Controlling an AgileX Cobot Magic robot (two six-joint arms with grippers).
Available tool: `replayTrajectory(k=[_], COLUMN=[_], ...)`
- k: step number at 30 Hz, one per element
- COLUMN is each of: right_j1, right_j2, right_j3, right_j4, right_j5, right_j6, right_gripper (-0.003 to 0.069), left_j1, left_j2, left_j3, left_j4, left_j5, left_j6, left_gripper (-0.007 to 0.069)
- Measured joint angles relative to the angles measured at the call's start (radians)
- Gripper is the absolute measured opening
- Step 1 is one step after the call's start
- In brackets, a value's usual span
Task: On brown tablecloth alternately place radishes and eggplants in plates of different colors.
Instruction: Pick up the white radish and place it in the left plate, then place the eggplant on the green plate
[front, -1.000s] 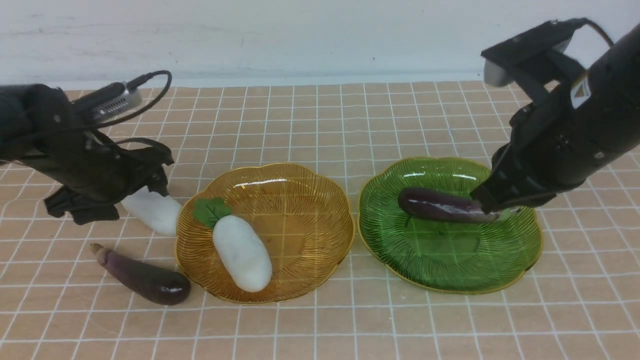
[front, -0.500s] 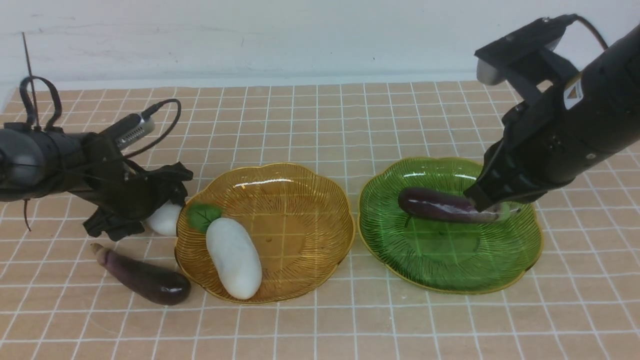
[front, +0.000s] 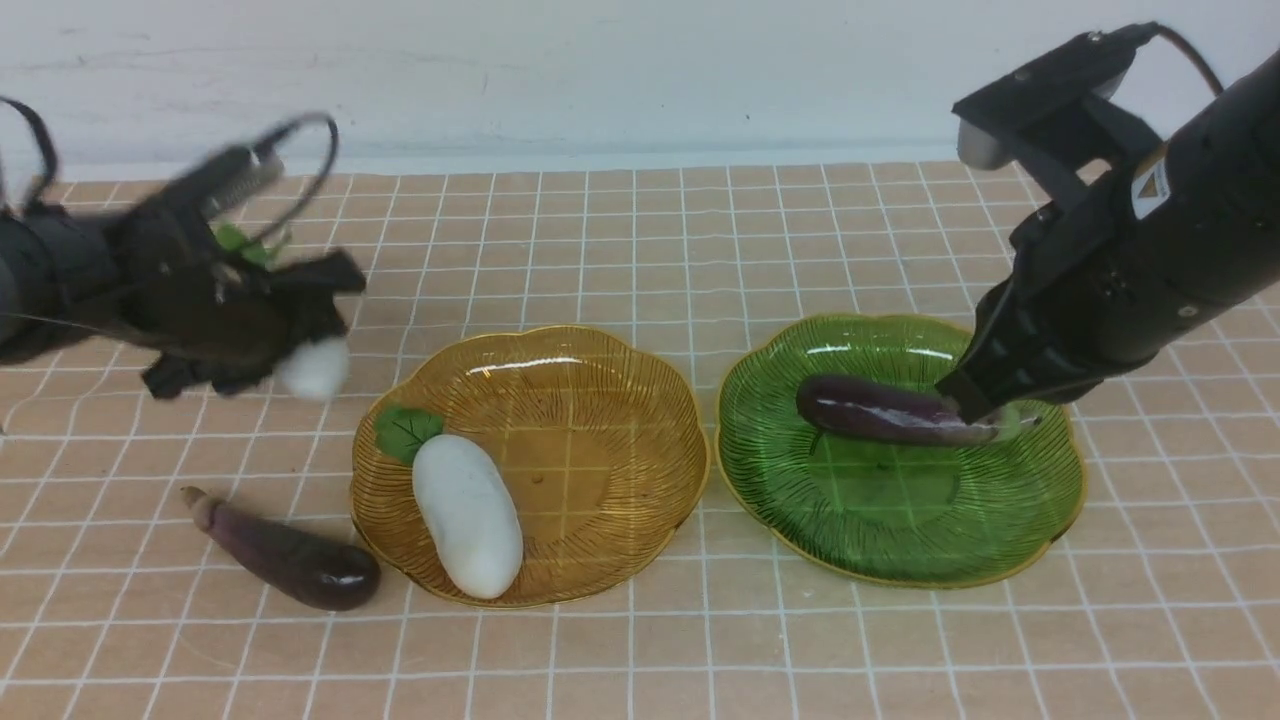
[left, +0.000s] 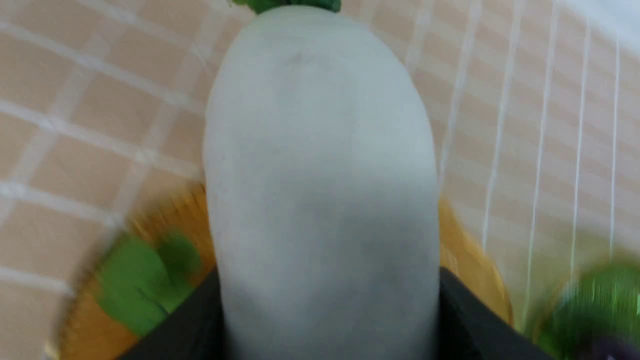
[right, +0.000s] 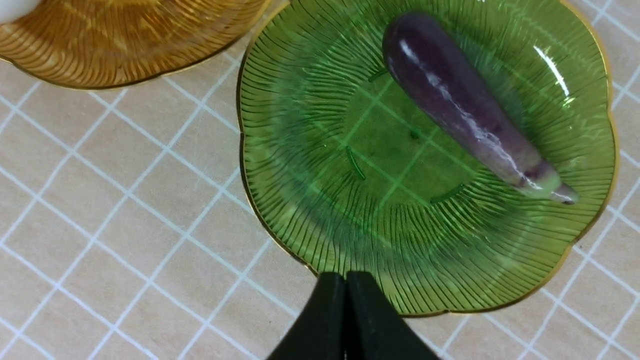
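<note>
On the brown tablecloth (front: 640, 230) stand an amber plate (front: 600, 450) and a green plate (front: 900, 520). One white radish (front: 467, 515) lies in the amber plate. My left gripper (front: 300, 350) is shut on a second radish (front: 315, 368) (left: 320, 175), held in the air left of the amber plate and blurred by motion. A purple eggplant (front: 880, 410) (right: 465, 110) lies loose in the green plate. My right gripper (front: 975, 405) (right: 346, 290) is shut and empty above that plate's right side. Another eggplant (front: 285, 560) lies on the cloth at front left.
A white wall runs behind the cloth's far edge. The two plates sit side by side with a narrow strip of cloth between them. Bare cloth stretches in front of and behind both plates.
My left gripper closed on the radish beside the amber plate and lifted it off the cloth. The radish in the amber plate shifted slightly. The right arm barely moved.
</note>
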Motion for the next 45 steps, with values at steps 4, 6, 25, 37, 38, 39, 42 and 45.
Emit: replayTrajectory(k=[4, 6, 25, 37, 38, 39, 42, 45], right_j1=[0.0, 0.0, 0.0, 0.0, 0.0, 0.0, 0.0, 0.0], right_j2=[0.0, 0.0, 0.0, 0.0, 0.0, 0.0, 0.0, 0.0], right_j3=[0.0, 0.0, 0.0, 0.001, 0.001, 0.001, 0.001, 0.001], right_j4=[0.001, 0.001, 0.001, 0.073, 0.08, 0.085, 0.092, 0.094], right_j5=[0.016, 0.003, -0.009, -0.039, -0.043, -0.044, -0.046, -0.046], right_j6=[-0.002, -0.005, -0.008, -0.015, -0.02, -0.023, -0.031, -0.035], right_gripper=[-0.0015, -0.0015, -0.0015, -0.0015, -0.0015, -0.0015, -0.0015, -0.0015], left_j1=[-0.12, -0.164, 0.05, 0.214, 0.214, 0.214, 0.214, 0.214], left_j2=[0.051, 0.096, -0.061, -0.141, -0.13, -0.11, -0.07, -0.013], left_j3=[0.0, 0.0, 0.001, 0.001, 0.001, 0.001, 0.001, 0.001], left_j4=[0.003, 0.003, 0.004, 0.168, 0.171, 0.176, 0.184, 0.196], left_j5=[0.029, -0.005, 0.281, 0.674, 0.675, 0.675, 0.674, 0.649], left_j6=[0.009, 0.012, 0.033, 0.168, 0.169, 0.169, 0.169, 0.152], left_gripper=[0.0367, 0.0397, 0.0454, 0.0024, 0.0033, 0.0055, 0.0121, 0.0257])
